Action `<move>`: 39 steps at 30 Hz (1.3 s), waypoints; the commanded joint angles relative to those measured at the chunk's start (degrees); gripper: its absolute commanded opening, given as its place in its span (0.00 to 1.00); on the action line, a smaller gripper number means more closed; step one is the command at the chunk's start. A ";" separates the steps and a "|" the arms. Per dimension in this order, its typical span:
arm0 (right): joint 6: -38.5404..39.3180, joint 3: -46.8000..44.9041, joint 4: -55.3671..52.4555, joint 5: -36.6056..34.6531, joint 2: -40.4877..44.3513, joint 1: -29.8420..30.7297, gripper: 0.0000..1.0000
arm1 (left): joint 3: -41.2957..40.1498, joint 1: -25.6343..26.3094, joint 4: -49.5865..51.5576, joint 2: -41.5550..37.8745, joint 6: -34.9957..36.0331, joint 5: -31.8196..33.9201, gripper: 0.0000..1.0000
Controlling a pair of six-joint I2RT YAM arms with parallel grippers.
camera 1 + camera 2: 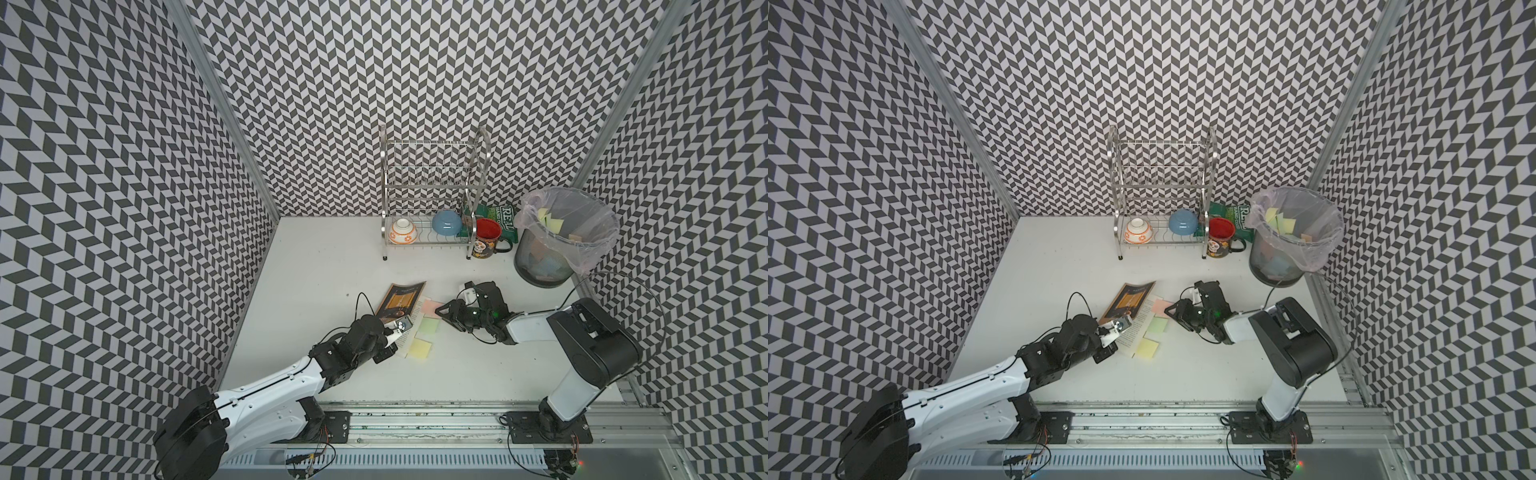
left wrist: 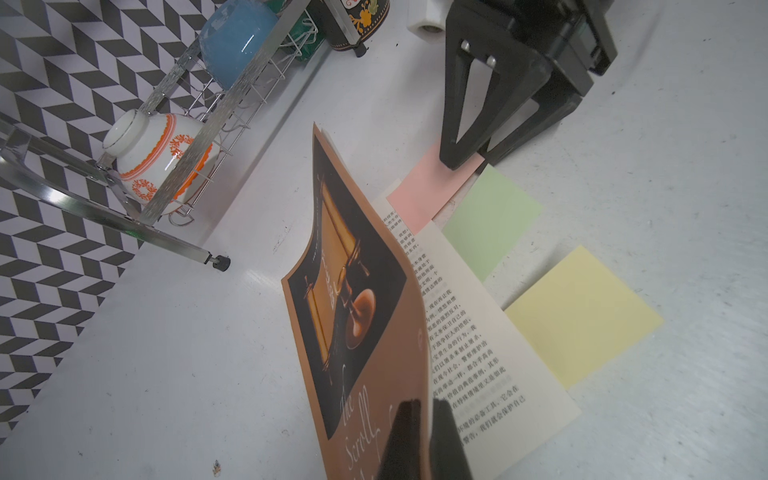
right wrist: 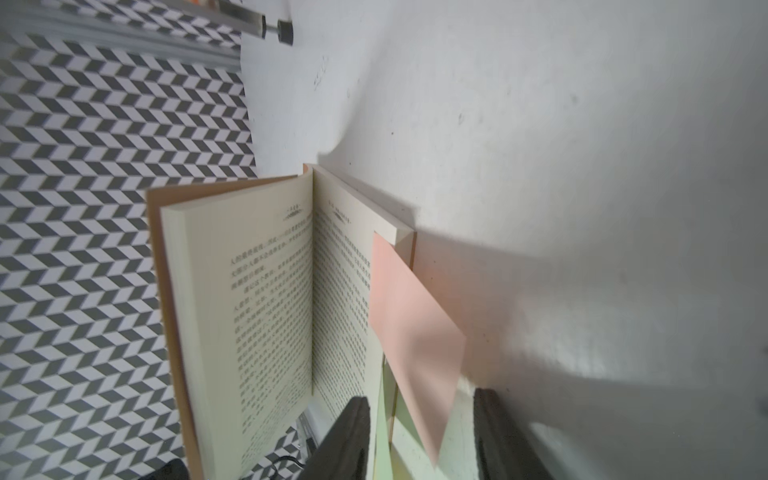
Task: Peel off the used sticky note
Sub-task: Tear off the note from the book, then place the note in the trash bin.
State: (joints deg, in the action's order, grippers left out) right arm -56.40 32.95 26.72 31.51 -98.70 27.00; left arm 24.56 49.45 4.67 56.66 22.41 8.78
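A pink sticky note [image 3: 411, 328] clings by one edge to an open paperback's [image 3: 266, 291] printed page, its free half jutting beyond the book.

The scene is evenly and brightly lit; soft shadows are cast beside the book [image 3: 266, 291], whose print is blurred slightly there.

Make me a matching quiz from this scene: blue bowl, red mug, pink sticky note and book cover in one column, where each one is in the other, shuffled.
1 blue bowl
2 red mug
3 pink sticky note
4 book cover

A pinched in the left gripper
B in the dish rack
C on the table, beside the rack
D stuck on the open page, by the right gripper

Pairs: 1-B, 2-C, 3-D, 4-A
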 commanded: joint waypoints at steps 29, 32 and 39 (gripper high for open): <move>21.74 19.70 -41.36 -8.51 35.78 -18.82 0.00 | 0.59 -0.31 0.87 0.70 -0.05 -1.26 0.00; 22.20 26.11 -44.72 -13.06 38.02 -22.26 0.00 | 0.50 -0.35 0.94 0.31 0.00 -1.22 0.00; 24.11 41.84 -50.84 -20.21 31.99 -34.44 0.00 | 0.56 -0.37 1.02 0.38 0.17 -1.31 0.00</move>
State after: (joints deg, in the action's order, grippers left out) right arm -33.91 71.07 -19.86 16.08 -63.33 -3.36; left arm 24.56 49.45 4.82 57.32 22.48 8.03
